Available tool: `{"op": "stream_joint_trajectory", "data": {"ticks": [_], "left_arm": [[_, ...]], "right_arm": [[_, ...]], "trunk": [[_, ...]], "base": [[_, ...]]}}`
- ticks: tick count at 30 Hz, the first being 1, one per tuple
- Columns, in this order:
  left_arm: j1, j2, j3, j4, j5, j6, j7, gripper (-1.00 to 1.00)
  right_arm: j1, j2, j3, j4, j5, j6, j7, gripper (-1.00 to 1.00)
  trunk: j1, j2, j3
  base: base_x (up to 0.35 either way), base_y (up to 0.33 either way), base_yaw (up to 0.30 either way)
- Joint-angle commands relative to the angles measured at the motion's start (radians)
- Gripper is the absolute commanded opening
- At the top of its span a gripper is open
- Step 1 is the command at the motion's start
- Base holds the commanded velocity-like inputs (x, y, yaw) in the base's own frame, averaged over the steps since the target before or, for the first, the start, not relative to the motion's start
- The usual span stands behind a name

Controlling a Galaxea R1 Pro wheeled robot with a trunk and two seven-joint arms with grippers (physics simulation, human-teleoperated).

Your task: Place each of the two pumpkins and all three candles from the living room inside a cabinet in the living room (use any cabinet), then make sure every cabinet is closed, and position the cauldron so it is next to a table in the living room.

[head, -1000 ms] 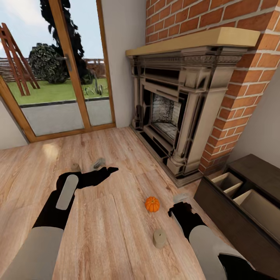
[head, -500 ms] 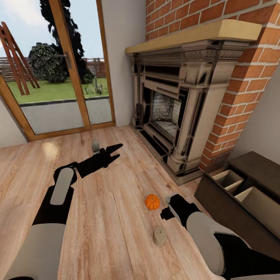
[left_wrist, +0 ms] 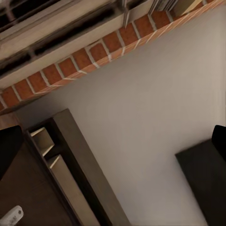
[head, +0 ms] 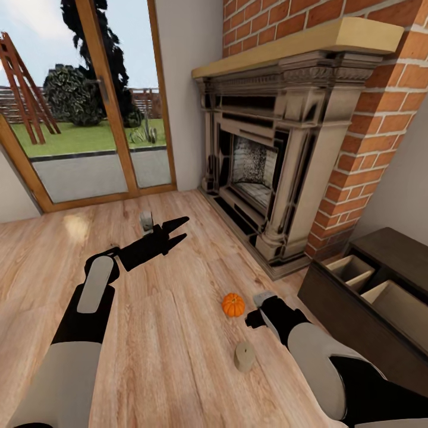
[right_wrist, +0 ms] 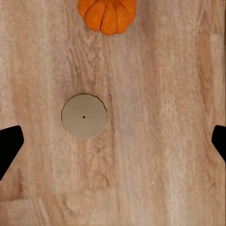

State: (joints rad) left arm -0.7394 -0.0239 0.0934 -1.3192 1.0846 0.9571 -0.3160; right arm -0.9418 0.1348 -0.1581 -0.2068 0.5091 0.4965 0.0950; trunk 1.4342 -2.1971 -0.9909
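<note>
Your right end effector hangs spread wide and holds nothing; in the right wrist view its two dark fingertips sit at opposite edges with bare floor between them. Looking down from that wrist, a pale round candle with a tiny wick dot stands upright on the planks, inside the span of the fingers but touching neither, and a ribbed orange pumpkin lies beyond it. In the head view the pumpkin rests just beside the right end effector, and the candle stands a little nearer to you on the floor. Your left end effector is stretched forward, its fingers parted and empty, with a second grey candle on the floor close behind it. To your right the dark cabinet stands with its tan compartments open, next to the brick fireplace.
</note>
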Motion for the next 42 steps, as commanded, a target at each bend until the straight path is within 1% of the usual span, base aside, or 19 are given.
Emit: {"op": "stream_joint_trajectory", "data": {"ticks": [1,3,6,12,17,23,42], "left_arm": [[0.000,-0.001,0.000,0.000,0.001,0.000,0.000,1.00],[0.000,-0.004,0.000,0.000,0.001,0.000,0.000,1.00],[0.000,-0.005,0.000,0.000,0.001,0.000,0.000,1.00],[0.000,-0.007,0.001,0.001,0.000,0.000,0.001,1.00],[0.000,-0.003,0.001,0.001,0.000,0.001,0.006,1.00],[0.000,-0.008,0.000,0.000,0.000,0.002,0.005,1.00],[0.000,-0.008,0.000,0.000,0.001,0.002,0.003,1.00]], "right_arm": [[0.000,0.001,0.000,0.001,0.000,-0.017,-0.001,1.00],[0.000,0.002,0.000,0.004,0.001,-0.036,-0.002,1.00],[0.000,0.006,0.000,0.009,0.003,-0.043,-0.007,1.00],[0.000,0.009,0.000,0.014,0.005,-0.042,-0.012,1.00],[0.000,0.010,0.000,0.015,0.003,-0.041,-0.008,1.00],[0.000,0.009,-0.001,0.010,0.001,-0.041,-0.004,1.00],[0.001,0.010,0.000,0.007,0.003,-0.039,-0.008,1.00]], "trunk": [[0.004,-0.007,-0.003],[0.012,-0.021,-0.009],[0.023,-0.042,-0.019],[0.046,-0.084,-0.038],[0.065,-0.119,-0.053],[0.088,-0.161,-0.072],[0.161,-0.294,-0.132]], "base": [[0.000,0.000,0.000],[0.000,0.000,0.000],[0.000,0.000,0.000],[0.000,0.000,0.000],[0.000,0.000,0.000],[0.000,0.000,0.000],[0.000,0.000,0.000]]}}
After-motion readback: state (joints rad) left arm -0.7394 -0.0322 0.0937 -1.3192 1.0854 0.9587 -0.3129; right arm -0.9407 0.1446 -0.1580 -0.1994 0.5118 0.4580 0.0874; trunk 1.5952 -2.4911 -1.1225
